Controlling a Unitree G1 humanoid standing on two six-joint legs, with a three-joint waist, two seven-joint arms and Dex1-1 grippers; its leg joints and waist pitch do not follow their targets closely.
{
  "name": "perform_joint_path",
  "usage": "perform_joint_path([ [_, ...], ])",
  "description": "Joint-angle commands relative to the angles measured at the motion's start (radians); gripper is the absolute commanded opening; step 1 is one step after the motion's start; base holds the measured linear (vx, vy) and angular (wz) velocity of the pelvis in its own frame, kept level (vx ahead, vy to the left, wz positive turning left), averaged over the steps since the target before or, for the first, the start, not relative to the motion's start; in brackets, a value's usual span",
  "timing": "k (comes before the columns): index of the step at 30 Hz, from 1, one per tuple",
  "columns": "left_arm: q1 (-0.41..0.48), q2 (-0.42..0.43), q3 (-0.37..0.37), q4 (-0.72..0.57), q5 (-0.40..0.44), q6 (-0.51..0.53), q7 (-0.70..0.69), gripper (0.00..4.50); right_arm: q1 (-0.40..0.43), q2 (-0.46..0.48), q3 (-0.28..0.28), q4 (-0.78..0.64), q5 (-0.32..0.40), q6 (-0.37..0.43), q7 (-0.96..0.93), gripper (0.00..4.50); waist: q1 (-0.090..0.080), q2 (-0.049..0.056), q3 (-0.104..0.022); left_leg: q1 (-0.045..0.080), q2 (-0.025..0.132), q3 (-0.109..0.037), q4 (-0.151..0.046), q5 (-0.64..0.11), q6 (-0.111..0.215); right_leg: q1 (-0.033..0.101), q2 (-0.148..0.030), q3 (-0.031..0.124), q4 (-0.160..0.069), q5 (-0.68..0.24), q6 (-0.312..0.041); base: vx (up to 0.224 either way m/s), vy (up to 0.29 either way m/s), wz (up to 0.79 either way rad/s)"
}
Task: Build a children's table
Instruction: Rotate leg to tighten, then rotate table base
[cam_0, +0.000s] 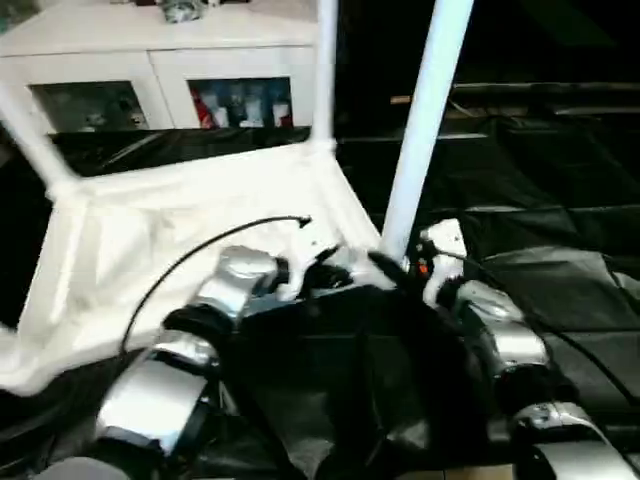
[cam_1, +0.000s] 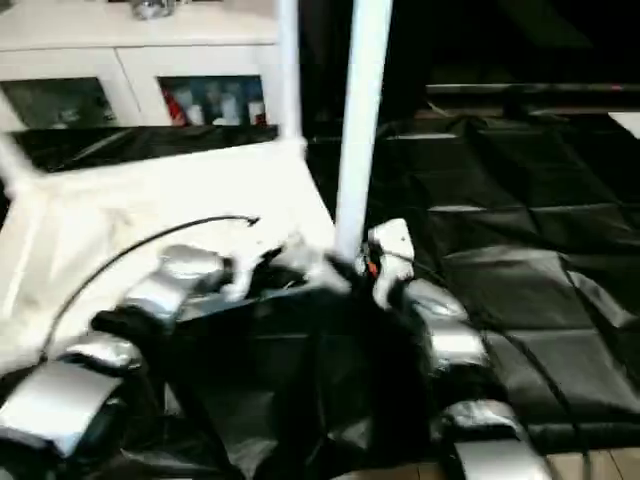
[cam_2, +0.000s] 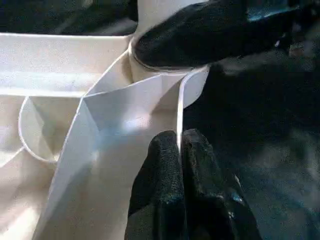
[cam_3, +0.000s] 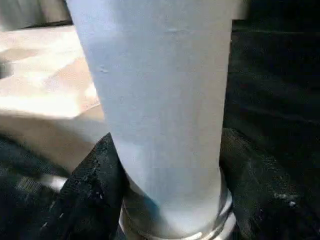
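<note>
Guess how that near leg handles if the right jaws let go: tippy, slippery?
The leg is tall, slim and leaning, so it probably tips unless its base is fully seated in the tabletop socket. Its smooth round surface looks slippery, and loose it would likely roll. The right gripper brackets its base.

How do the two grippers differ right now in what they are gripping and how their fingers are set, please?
The left gripper has its fingers pinched shut on the thin rim of the upturned tabletop, while the right gripper has its fingers slightly spread around the base of the near leg. The left grips a flat wall; the right clasps a round upright post. Both have black fingers and work at the same corner.
</note>
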Motion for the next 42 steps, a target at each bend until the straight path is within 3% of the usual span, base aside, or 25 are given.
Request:
perform_joint_path([
  [1,-0.027,-0.050,0.023,0.000,-0.022,0.001,0.070,0.00,0.015,0.057,0.034,0.070,-0.030,0.041,-0.056,2.43,-0.005,-0.003,-0.053,0.032,0.069,-0.056,-0.094,-0.393,-0.053,0.014,-0.067,0.041,-0.088,-0.315,-0.187,0.000,0.000,0.00],
  [5,-0.030,-0.061,0.014,0.014,-0.013,-0.013,0.063,0.00,0.007,0.084,0.063,0.069,-0.041,0.013,-0.008,2.43,-0.004,-0.003,-0.058,0.024,0.067,-0.050,-0.087,-0.332,-0.006,0.021,-0.065,0.039,-0.080,-0.212,-0.200,0.000,0.000,0.00],
  [7,-0.024,-0.053,0.002,0.016,-0.004,-0.030,0.039,0.00,0.017,0.095,0.079,0.043,-0.023,0.014,0.073,3.13,-0.001,-0.005,-0.060,0.021,0.066,-0.048,-0.084,-0.304,0.014,0.025,-0.064,0.037,-0.077,-0.189,-0.206,0.000,0.000,0.00],
  [13,-0.009,-0.031,0.003,0.006,-0.009,-0.048,0.011,0.00,0.028,0.036,0.089,0.006,-0.023,-0.014,0.150,3.53,0.007,-0.008,-0.058,0.021,0.070,-0.046,-0.082,-0.284,0.036,0.025,-0.066,0.037,-0.081,-0.235,-0.199,0.000,0.000,0.00],
  [14,-0.004,-0.027,0.003,0.002,-0.012,-0.051,-0.002,0.00,0.037,-0.002,0.091,-0.016,-0.020,-0.021,0.192,3.53,0.007,-0.013,-0.058,0.020,0.070,-0.046,-0.083,-0.282,0.039,0.026,-0.066,0.037,-0.081,-0.239,-0.198,0.000,0.000,0.00],
  [20,0.017,-0.013,0.002,-0.007,-0.016,-0.063,-0.044,0.00,0.084,-0.177,0.064,-0.135,0.037,-0.008,0.404,3.53,0.018,-0.010,-0.060,0.016,0.070,-0.044,-0.075,-0.238,0.072,0.030,-0.064,0.035,-0.074,-0.179,-0.207,0.000,0.000,0.00],
  [22,0.024,-0.006,0.002,-0.010,-0.019,-0.071,-0.066,0.00,0.116,-0.273,0.045,-0.204,0.069,0.007,0.519,3.53,0.030,-0.016,-0.063,0.022,0.072,-0.042,-0.068,-0.221,0.095,0.034,-0.064,0.036,-0.076,-0.157,-0.203,0.000,0.000,0.00],
  [23,0.025,-0.006,0.002,-0.010,-0.020,-0.072,-0.067,0.00,0.117,-0.276,0.044,-0.206,0.070,0.008,0.523,3.53,0.033,-0.017,-0.062,0.011,0.069,-0.042,-0.065,-0.193,0.115,0.036,-0.064,0.034,-0.071,-0.135,-0.206,0.000,0.000,0.00],
  [25,0.027,-0.003,0.003,-0.013,-0.024,-0.076,-0.084,0.00,0.136,-0.320,0.033,-0.245,0.090,0.033,0.573,3.53,0.037,-0.018,-0.062,0.009,0.067,-0.044,-0.064,-0.184,0.128,0.035,-0.065,0.031,-0.073,-0.161,-0.196,0.000,0.000,0.00],
  [28,0.033,0.001,0.003,-0.022,-0.029,-0.080,-0.104,0.00,0.165,-0.367,0.034,-0.295,0.111,0.072,0.633,3.53,0.041,-0.021,-0.060,0.013,0.069,-0.044,-0.063,-0.192,0.126,0.032,-0.065,0.032,-0.080,-0.216,-0.192,0.000,0.000,0.00],
  [30,0.040,0.007,0.003,-0.032,-0.033,-0.081,-0.117,0.00,0.192,-0.399,0.038,-0.340,0.128,0.104,0.674,3.53,0.041,-0.025,-0.061,0.011,0.070,-0.045,-0.064,-0.181,0.130,0.032,-0.062,0.032,-0.078,-0.214,-0.193,0.000,0.000,0.00],
  [31,0.043,0.009,0.003,-0.035,-0.034,-0.081,-0.121,0.00,0.202,-0.407,0.040,-0.356,0.134,0.113,0.684,3.53,0.044,-0.023,-0.062,0.012,0.073,-0.046,-0.064,-0.174,0.131,0.031,-0.064,0.032,-0.075,-0.202,-0.195,0.000,0.000,0.00],
  [38,0.073,0.024,0.009,-0.089,-0.051,-0.064,-0.163,0.00,0.238,-0.385,0.079,-0.446,0.165,0.174,0.708,3.53,0.043,-0.022,-0.062,0.011,0.071,-0.045,-0.063,-0.172,0.127,0.029,-0.064,0.031,-0.075,-0.202,-0.203,0.000,0.000,0.00],
  [39,0.074,0.025,0.010,-0.091,-0.053,-0.062,-0.165,0.57,0.238,-0.383,0.080,-0.447,0.165,0.174,0.708,3.60,0.043,-0.020,-0.062,0.011,0.072,-0.046,-0.065,-0.177,0.124,0.029,-0.065,0.031,-0.075,-0.210,-0.201,0.000,0.000,0.00],
  [42,0.100,0.043,0.037,-0.189,-0.099,0.004,-0.196,0.65,0.222,-0.325,0.113,-0.446,0.146,0.182,0.679,3.60,0.043,-0.014,-0.063,0.011,0.072,-0.046,-0.067,-0.190,0.106,0.027,-0.065,0.031,-0.074,-0.214,-0.208,0.000,0.000,0.00],
])
